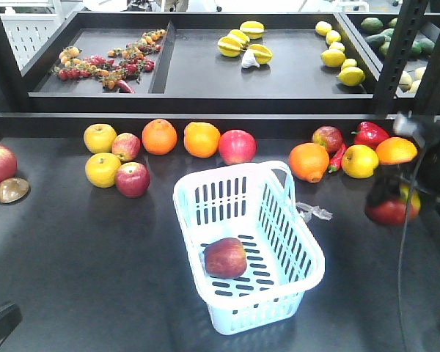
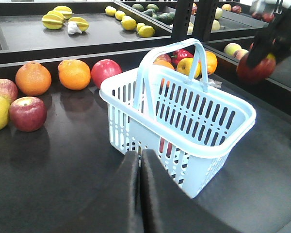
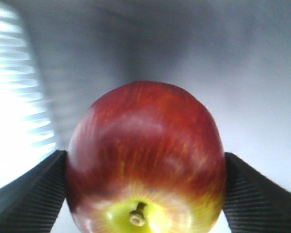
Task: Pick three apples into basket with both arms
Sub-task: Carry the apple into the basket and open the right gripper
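The pale blue basket stands mid-table with its handle raised. One red apple lies inside it. To the right of the basket and above the table, my right gripper is shut on a second red apple. That apple fills the right wrist view between the ribbed fingers, and it also shows in the left wrist view. My left gripper is shut and empty, above the table's near left side. More red apples lie along the back row.
Oranges, yellow apples, a red pepper and a chili line the table's back. A brown object lies at the left. A clear plastic scrap lies right of the basket. Black shelf posts and a raised shelf of fruit stand behind.
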### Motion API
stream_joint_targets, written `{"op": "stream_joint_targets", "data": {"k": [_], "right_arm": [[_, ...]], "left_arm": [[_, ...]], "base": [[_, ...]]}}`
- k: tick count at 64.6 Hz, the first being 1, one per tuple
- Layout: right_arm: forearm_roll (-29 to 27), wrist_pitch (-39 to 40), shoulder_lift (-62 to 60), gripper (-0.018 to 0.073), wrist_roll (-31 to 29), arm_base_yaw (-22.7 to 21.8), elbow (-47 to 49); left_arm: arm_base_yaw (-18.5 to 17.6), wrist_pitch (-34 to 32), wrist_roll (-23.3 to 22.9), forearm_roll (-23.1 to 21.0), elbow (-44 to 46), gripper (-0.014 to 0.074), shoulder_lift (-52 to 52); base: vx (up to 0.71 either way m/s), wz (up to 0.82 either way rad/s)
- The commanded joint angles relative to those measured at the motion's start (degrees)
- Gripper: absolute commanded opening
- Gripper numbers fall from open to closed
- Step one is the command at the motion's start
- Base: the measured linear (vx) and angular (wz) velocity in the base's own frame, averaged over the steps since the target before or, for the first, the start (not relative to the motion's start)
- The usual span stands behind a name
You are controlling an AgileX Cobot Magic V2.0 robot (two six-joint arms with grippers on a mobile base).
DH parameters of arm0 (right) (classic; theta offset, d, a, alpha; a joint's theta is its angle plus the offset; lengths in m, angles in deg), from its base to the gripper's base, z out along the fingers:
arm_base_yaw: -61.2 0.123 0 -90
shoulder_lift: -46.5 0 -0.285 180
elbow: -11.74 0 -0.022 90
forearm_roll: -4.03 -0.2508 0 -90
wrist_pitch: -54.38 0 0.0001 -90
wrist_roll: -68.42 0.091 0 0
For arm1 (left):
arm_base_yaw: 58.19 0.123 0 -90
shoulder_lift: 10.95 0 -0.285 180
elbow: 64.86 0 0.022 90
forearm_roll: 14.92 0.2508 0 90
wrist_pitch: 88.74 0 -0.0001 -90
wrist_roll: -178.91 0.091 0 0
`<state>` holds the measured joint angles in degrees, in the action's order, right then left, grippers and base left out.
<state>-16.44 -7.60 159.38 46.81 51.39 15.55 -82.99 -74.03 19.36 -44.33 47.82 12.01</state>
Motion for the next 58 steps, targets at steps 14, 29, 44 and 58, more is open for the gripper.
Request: {"op": "stream_joint_targets", "data": {"k": [14,29,44,58], "right_arm": [[-10.0,-3.6,-10.5,0.0081,-4.5,14.0,1.6],[-9.6,-0.1,-8.7,0.0085,-4.3,23.8,1.6],[-9.5,4.0,-4.3,0.0224,-5.2,28.9,1.6],[-10.4,5.5,-1.8,0.0575,-6.0,30.0,1.6]], "left_arm": [[0.0,-3.7,-0.5,-1.0,1.3,-0.0008,0.4],[0.0,-3.7,-0.5,-1.0,1.3,-0.0008,0.4],[0.0,-3.7,-0.5,-1.0,1.3,-0.0008,0.4],[0.0,-3.7,-0.5,-1.0,1.3,-0.0008,0.4]], "base": [[0.0,0.0],[0.0,0.0],[0.0,0.0],[0.0,0.0]]}}
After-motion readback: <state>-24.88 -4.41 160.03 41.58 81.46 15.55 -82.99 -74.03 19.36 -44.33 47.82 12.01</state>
